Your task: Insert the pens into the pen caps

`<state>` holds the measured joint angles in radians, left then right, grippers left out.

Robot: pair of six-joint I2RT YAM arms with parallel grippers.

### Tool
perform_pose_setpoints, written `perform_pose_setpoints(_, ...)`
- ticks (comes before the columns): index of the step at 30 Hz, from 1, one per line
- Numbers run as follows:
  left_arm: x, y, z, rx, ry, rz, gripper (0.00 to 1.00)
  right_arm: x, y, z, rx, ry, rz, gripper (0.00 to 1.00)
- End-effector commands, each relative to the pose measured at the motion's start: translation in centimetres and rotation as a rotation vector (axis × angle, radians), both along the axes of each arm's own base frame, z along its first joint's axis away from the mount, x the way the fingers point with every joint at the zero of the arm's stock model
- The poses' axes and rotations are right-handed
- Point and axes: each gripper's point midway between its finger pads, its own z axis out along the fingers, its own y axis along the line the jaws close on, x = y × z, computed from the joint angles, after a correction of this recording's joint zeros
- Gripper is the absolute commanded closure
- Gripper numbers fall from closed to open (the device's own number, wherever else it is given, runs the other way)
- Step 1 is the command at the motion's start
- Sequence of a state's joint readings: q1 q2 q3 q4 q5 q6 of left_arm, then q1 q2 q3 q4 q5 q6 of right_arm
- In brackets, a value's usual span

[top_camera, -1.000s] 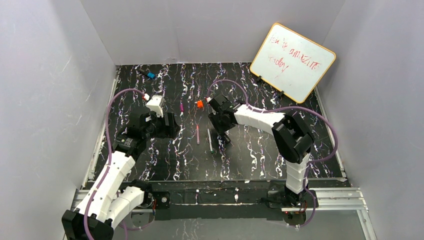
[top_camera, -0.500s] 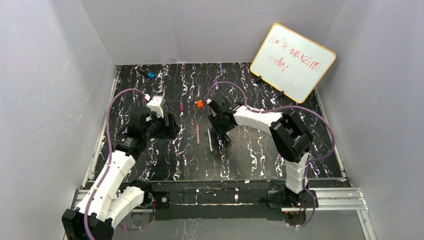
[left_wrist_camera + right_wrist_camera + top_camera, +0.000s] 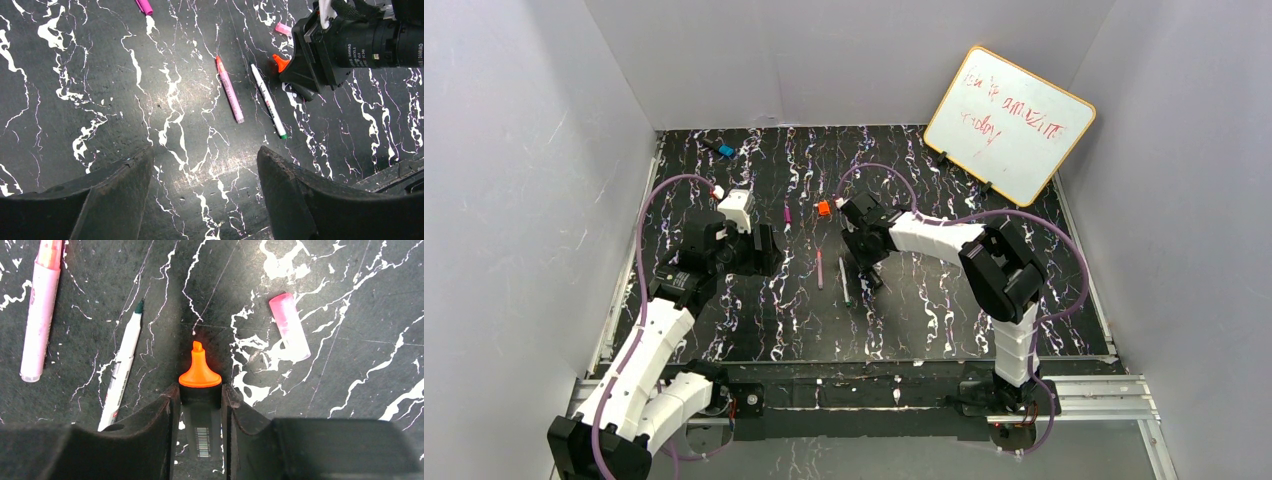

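Observation:
My right gripper (image 3: 200, 391) is shut on the short black marker (image 3: 201, 426), whose orange tip (image 3: 199, 371) sticks out past the fingertips, low over the table. The pale pink cap (image 3: 289, 327) lies to its right. The white pen (image 3: 122, 371) and the pink pen (image 3: 41, 310) lie to its left. In the top view the right gripper (image 3: 865, 270) is at mid table, with the orange cap (image 3: 823, 207) and the magenta cap (image 3: 787, 214) beyond it. My left gripper (image 3: 205, 195) is open and empty, near the pink pen (image 3: 229, 90) and the white pen (image 3: 268, 101).
A black marker with a blue end (image 3: 719, 148) lies at the far left of the black marbled table (image 3: 924, 310). A whiteboard (image 3: 1009, 125) leans at the back right. Grey walls enclose the table on three sides.
The right arm's elbow has shifted slightly left while its gripper stays on the black marker. The left arm has barely moved.

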<state>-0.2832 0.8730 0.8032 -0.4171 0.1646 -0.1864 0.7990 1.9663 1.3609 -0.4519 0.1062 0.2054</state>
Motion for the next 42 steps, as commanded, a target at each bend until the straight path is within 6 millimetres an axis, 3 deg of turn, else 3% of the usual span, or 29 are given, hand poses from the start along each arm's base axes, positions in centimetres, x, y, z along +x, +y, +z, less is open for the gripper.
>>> perform_pose_setpoints(1, 0.3, 0.1, 1.3, -0.009, -0.025, 0.005, 0.27, -0.7, -0.6, -1.3, -0.014, 0.011, -0.002, 0.67)
perform_pose_setpoints(5, 0.2, -0.5, 1.2, -0.051, -0.025, 0.002, 0.27, -0.5, -1.0, 0.0, 0.009, -0.027, -0.032, 0.74)
perform_pose_setpoints(8, 0.0, -1.2, 0.9, -0.104, -0.018, -0.006, 0.27, 0.2, -0.7, 3.2, 0.074, -0.103, -0.059, 0.77)
perform_pose_setpoints(12, -0.4, -4.3, 0.8, -0.362, -0.029, -0.034, 0.27, 1.7, 0.7, 11.5, 0.282, -0.259, -0.127, 0.76)
perform_pose_setpoints(15, -0.5, -5.1, 1.2, -0.538, -0.096, 0.001, 0.28, 2.4, 1.6, 18.6, 0.495, -0.344, -0.252, 0.75)
perform_pose_setpoints(19, -0.7, -4.0, 2.2, -0.634, -0.234, 0.065, 0.28, 2.5, 2.6, 22.8, 0.609, -0.375, -0.392, 0.76)
perform_pose_setpoints(22, -0.9, -4.5, 2.6, -0.661, -0.252, 0.032, 0.28, 2.5, 3.9, 23.6, 0.622, -0.405, -0.442, 0.76)
perform_pose_setpoints(27, -1.1, -5.6, 4.7, -0.675, -0.297, -0.061, 0.28, 2.3, 6.5, 22.3, 0.611, -0.369, -0.463, 0.76)
perform_pose_setpoints(34, -0.5, -6.8, 3.7, -0.629, -0.251, -0.116, 0.27, 0.9, 9.8, 22.3, 0.608, -0.368, -0.43, 0.76)
perform_pose_setpoints(42, -0.6, -8.3, 1.7, -0.616, -0.178, -0.165, 0.27, 0.2, 11.5, 23.2, 0.632, -0.361, -0.402, 0.77)
